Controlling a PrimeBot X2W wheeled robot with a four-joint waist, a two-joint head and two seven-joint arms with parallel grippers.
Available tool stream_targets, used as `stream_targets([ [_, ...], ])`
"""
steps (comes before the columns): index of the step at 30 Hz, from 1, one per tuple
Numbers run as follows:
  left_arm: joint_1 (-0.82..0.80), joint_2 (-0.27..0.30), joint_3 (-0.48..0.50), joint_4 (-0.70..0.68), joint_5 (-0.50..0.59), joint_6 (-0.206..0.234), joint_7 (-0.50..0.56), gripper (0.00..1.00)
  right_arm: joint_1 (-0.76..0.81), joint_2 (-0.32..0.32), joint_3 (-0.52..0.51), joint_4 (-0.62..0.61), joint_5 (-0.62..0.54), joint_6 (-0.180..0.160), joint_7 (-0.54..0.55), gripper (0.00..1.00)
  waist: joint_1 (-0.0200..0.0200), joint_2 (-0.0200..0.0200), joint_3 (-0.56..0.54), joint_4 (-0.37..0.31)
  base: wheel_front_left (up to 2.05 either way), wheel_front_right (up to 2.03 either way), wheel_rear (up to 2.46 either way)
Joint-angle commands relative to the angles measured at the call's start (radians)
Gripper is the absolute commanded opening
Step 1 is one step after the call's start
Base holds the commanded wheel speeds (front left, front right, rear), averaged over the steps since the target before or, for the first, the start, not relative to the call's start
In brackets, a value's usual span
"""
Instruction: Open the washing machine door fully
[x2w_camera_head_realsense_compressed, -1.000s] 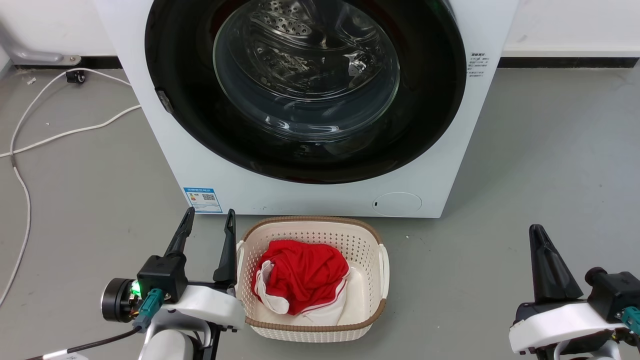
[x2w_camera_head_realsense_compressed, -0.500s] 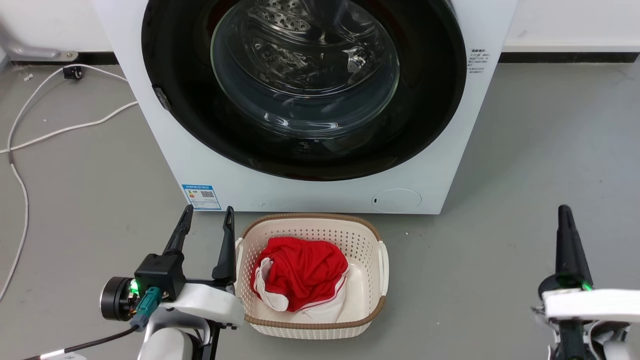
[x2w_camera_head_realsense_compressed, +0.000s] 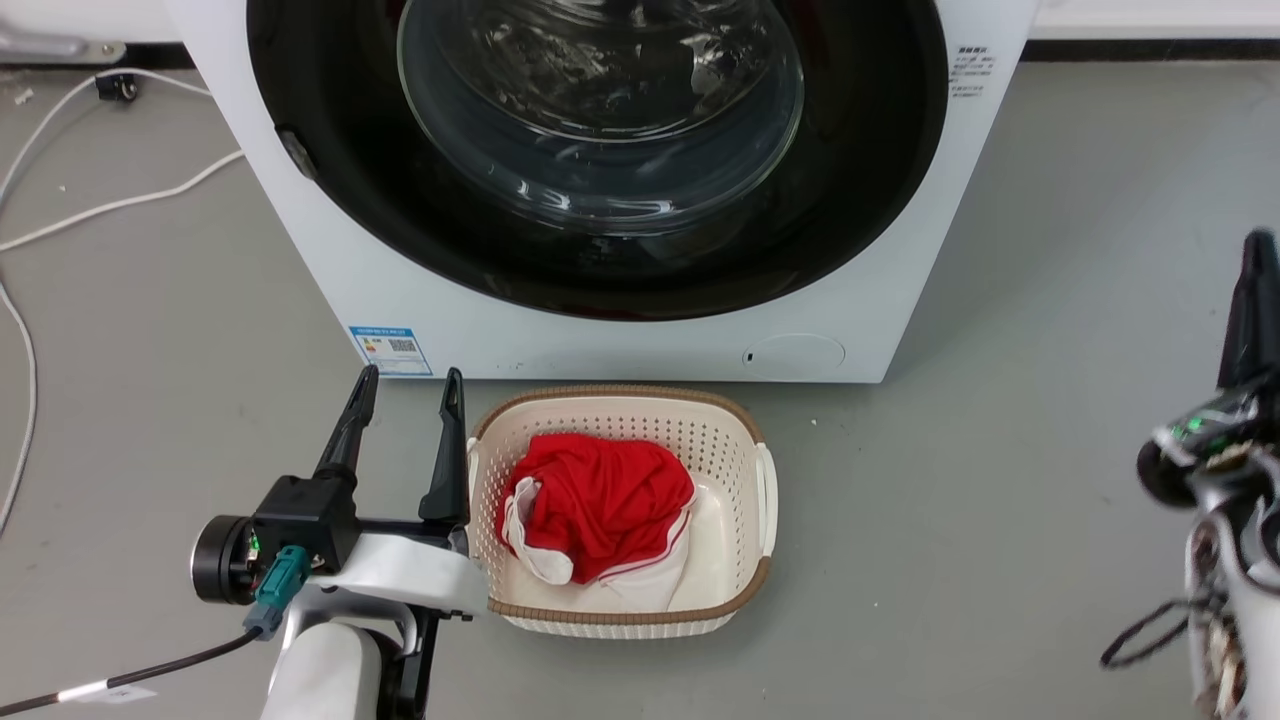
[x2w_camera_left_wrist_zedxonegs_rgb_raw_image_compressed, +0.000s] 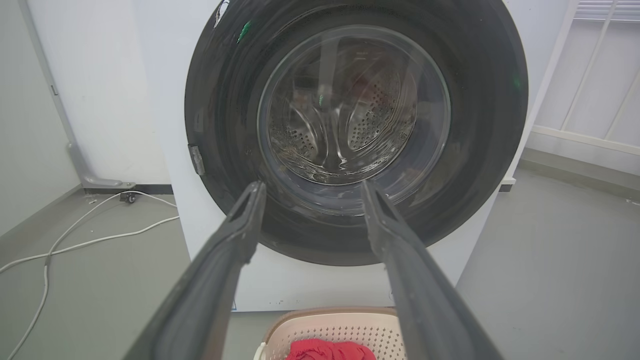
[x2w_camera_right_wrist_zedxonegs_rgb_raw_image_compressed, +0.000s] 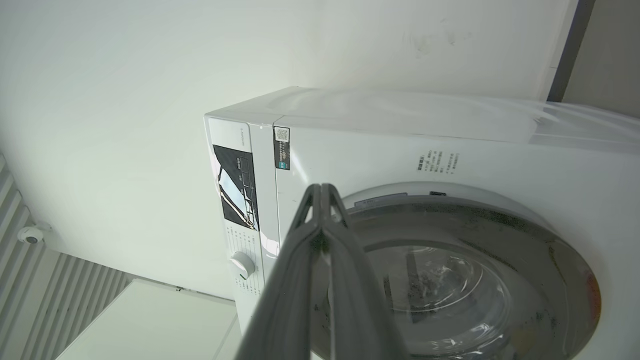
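Right gripper (x2w_camera_head_realsense_compressed: 1257, 250), clenched and empty, hangs right of the slightly open washing machine door (x2w_camera_head_realsense_compressed: 600, 280); left gripper (x2w_camera_head_realsense_compressed: 408, 375), spread open, sits low before its left edge.

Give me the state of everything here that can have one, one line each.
Round glossy black washing machine door: slightly open.
Left gripper: fingers open, empty.
Right gripper: fingers shut, empty.
Cream perforated plastic basket: holding a red and white garment.
Small round white filter cap: closed.
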Motion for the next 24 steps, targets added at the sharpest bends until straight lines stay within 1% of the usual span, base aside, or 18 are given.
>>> stream_targets([
  [1, -0.015, -0.001, 0.001, -0.007, -0.001, -0.003, -0.002, 1.0, -0.065, -0.031, -0.008, 0.035, 0.026, 0.0, 0.026, 0.0, 0.0, 0.0, 0.019, 0.004, 0.0, 0.0, 0.0],
  [3, -0.025, -0.002, -0.002, -0.012, -0.003, -0.005, -0.003, 1.0, -0.14, -0.067, -0.01, 0.087, 0.054, 0.0, 0.059, 0.0, 0.0, 0.0, 0.036, 0.009, 0.0, 0.0, 0.0],
  [6, -0.04, -0.002, -0.01, -0.018, -0.002, -0.01, -0.003, 1.0, -0.26, -0.137, 0.008, 0.177, 0.061, 0.0, 0.106, 0.0, 0.0, 0.0, 0.061, 0.02, 0.0, 0.0, 0.0],
  [9, -0.055, -0.002, -0.017, -0.029, -0.005, -0.015, -0.003, 1.0, -0.384, -0.207, 0.04, 0.278, 0.046, 0.0, 0.15, 0.0, 0.0, 0.0, 0.088, 0.032, 0.0, 0.0, 0.0],
  [13, -0.074, -0.002, -0.024, -0.044, -0.009, -0.021, -0.003, 1.0, -0.562, -0.287, 0.11, 0.421, 0.0, 0.0, 0.225, 0.0, 0.0, 0.0, 0.128, 0.047, 0.0, 0.0, 0.0],
  [16, -0.086, -0.003, -0.027, -0.057, -0.01, -0.026, -0.003, 1.0, -0.701, -0.327, 0.17, 0.524, -0.052, 0.0, 0.28, 0.0, 0.0, 0.0, 0.154, 0.055, 0.0, 0.0, 0.0],
  [20, -0.101, -0.003, -0.034, -0.074, -0.014, -0.028, -0.003, 1.0, -0.866, -0.342, 0.242, 0.652, -0.119, 0.0, 0.358, 0.0, 0.0, 0.0, 0.186, 0.065, 0.0, 0.0, 0.0],
  [22, -0.112, -0.002, -0.035, -0.081, -0.015, -0.029, -0.003, 1.0, -0.948, -0.339, 0.282, 0.709, -0.166, 0.0, 0.391, 0.0, 0.0, 0.0, 0.204, 0.07, 0.0, 0.0, 0.0],
  [24, -0.118, -0.003, -0.038, -0.09, -0.016, -0.029, -0.003, 1.0, -1.015, -0.32, 0.314, 0.761, -0.199, 0.0, 0.428, 0.0, 0.0, 0.0, 0.219, 0.074, 0.0, 0.0, 0.0],
])
